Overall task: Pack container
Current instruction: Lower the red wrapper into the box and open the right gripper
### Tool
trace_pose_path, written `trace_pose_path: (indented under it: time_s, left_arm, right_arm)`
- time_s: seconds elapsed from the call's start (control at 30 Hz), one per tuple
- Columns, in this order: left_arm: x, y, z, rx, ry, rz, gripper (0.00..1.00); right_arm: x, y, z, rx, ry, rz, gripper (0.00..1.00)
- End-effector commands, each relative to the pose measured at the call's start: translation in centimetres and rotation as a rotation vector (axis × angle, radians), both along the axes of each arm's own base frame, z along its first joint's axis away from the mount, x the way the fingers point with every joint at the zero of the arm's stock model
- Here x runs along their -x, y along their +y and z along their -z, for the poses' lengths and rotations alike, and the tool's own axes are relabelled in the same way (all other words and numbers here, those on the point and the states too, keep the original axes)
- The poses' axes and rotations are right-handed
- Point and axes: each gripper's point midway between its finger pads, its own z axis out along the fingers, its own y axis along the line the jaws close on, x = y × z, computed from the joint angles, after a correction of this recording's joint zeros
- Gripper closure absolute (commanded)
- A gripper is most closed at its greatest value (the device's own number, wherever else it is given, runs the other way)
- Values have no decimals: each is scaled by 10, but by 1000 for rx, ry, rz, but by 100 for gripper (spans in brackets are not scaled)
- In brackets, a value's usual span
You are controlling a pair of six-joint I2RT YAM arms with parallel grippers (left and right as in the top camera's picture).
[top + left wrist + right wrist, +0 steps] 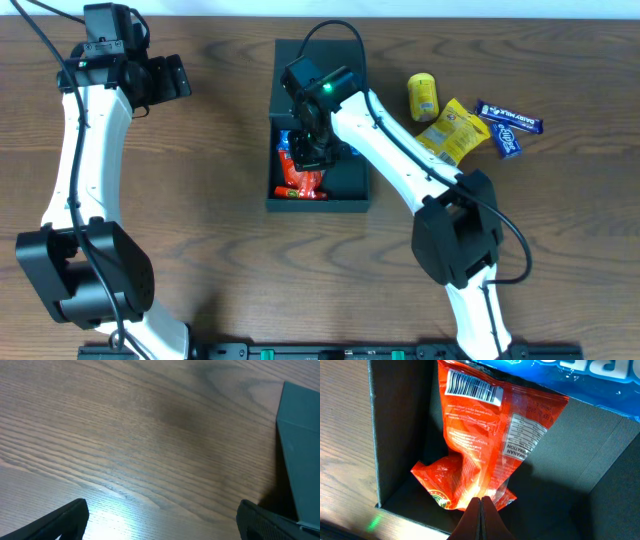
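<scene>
Container [352, 180] mid-worktop [200, 200], top open. Inside: orange packet [485, 440] in corner against wall, blue packet [580, 377] just beside it. Right tool [481, 505] closed inside container, tips at orange packet's edge; grip on it unclear. Left tool [161, 521] open, low over worktop near container.

A crumpled yellow packet [453, 130] lies on the wooden bench [200, 210]. A small yellow can [423, 96] lies just left of it, two dark blue bars [509, 122] just right (lettering unreadable). Well left of it is an orange packet [480, 435], a blue packet [580, 380] overlapping it.
</scene>
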Motion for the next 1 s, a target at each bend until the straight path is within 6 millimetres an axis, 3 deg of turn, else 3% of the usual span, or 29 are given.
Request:
trace_pose_path:
  time_s: [0.0,0.47,0.7,0.97]
  left_arm:
    - [1,2,7,-8,19,10,5]
    - [1,2,7,-7,21,10,5]
    - [2,2,7,-7,22,10,5]
    - [3,2,8,-7,27,10,5]
  right_arm:
    - [7,1,29,49,43,-41,99]
    - [16,7,91,78,146,-82,99]
    - [18,43,88,-114,146,-189,99]
    - [15,39,84,-116,148,-183,99]
